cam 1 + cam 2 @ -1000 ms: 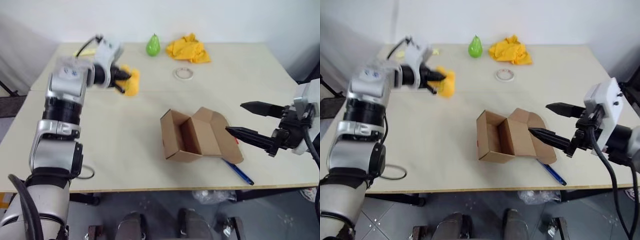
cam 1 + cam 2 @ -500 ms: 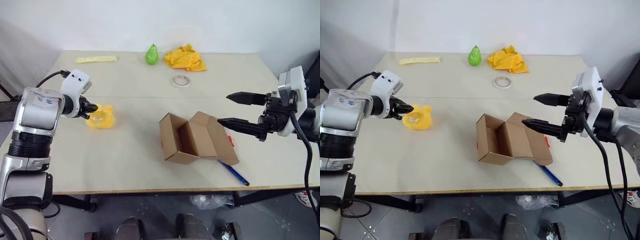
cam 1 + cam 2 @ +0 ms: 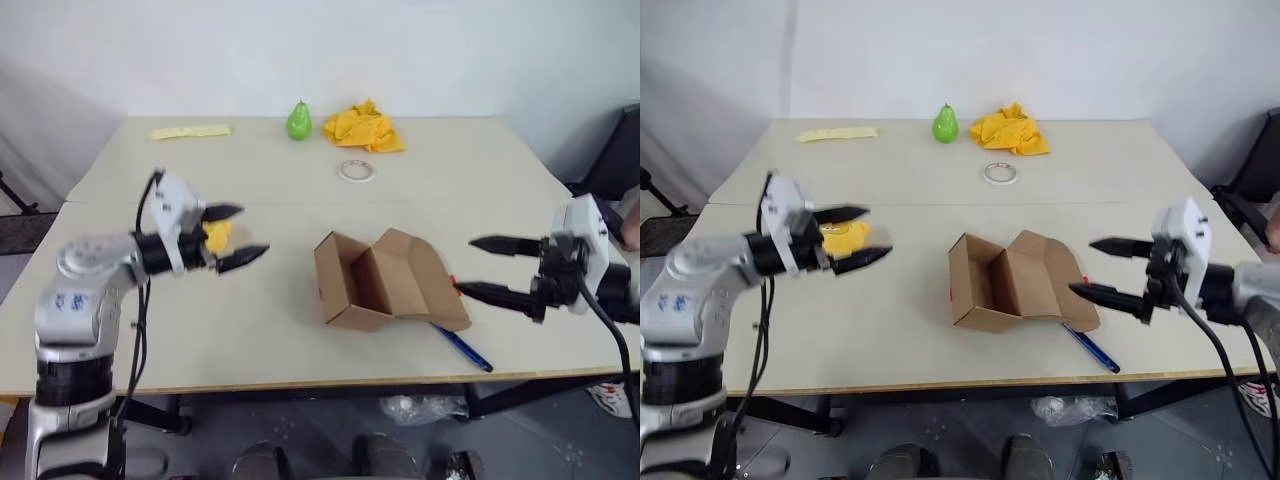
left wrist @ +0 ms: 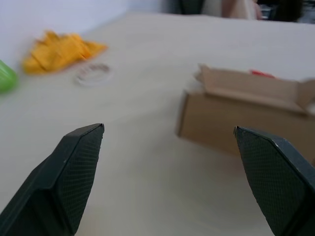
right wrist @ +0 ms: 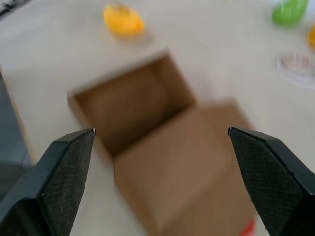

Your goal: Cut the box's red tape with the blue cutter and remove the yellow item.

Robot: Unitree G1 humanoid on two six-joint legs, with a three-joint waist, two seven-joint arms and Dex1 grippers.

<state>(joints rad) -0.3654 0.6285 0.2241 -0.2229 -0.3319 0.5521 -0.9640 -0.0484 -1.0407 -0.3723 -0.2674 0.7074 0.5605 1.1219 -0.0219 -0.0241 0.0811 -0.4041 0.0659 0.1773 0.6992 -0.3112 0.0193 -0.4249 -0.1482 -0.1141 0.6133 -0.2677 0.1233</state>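
Left gripper (image 3: 238, 233), jaws now spread, has released the small yellow-orange lump (image 3: 215, 236) onto the table, outside the opened brown cardboard box (image 3: 385, 283); right gripper (image 3: 480, 268) likewise spread; removal looks complete.

Box (image 3: 385, 280): plain brown cardboard, matt, raw inside. Table (image 3: 300, 340): pale wood-look top, smooth, dull sheen. Cloth (image 3: 363, 127), upper centre: crumpled yellow-orange fabric, soft. Pear (image 3: 298, 121): glossy green plastic look. Tape ring (image 3: 353, 171): whitish, slightly shiny. Fingers (image 4: 74, 172): black, matt, finely cross-hatched. Cutter (image 3: 462, 349): blue, smooth plastic look.
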